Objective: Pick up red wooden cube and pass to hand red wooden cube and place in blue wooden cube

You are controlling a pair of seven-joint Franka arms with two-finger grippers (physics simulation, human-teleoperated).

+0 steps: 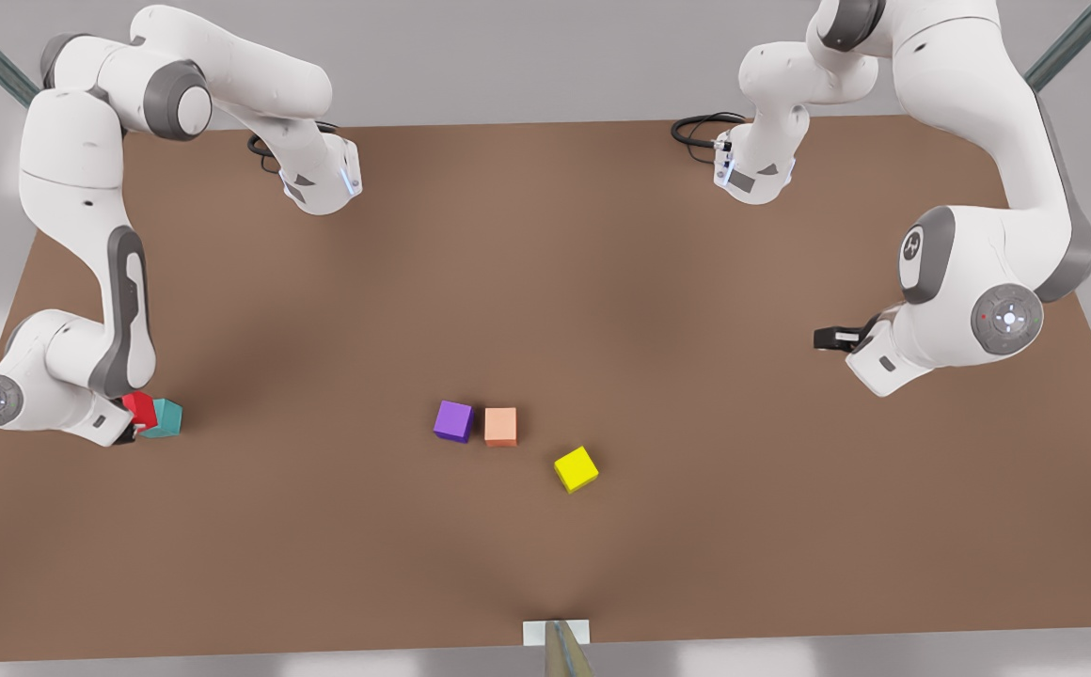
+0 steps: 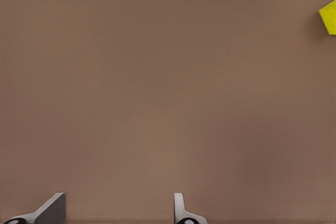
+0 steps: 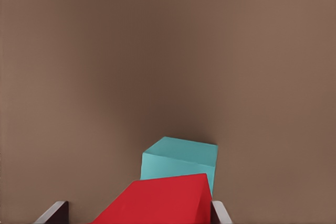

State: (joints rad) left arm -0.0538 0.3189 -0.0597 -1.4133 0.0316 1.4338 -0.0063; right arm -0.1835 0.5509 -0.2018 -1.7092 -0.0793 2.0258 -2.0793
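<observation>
The right end effector (image 1: 134, 425) is no longer gripping the red wooden cube (image 1: 140, 410), fingers open around it, and the cube leans tilted, touching the blue wooden cube (image 1: 166, 417) and seemingly sitting a little higher. By my reckoning the pickup and handover are done; the red cube has been let go. Both cubes are plain-faced and equal in size, one bright red, one teal.

The left end effector (image 1: 828, 338) is waiting well apart from the blue cube, past the purple cube (image 1: 452, 420), salmon cube (image 1: 500, 426) and yellow cube (image 1: 576, 468), fingers spread over bare counter (image 1: 545, 263), holding nothing.
</observation>
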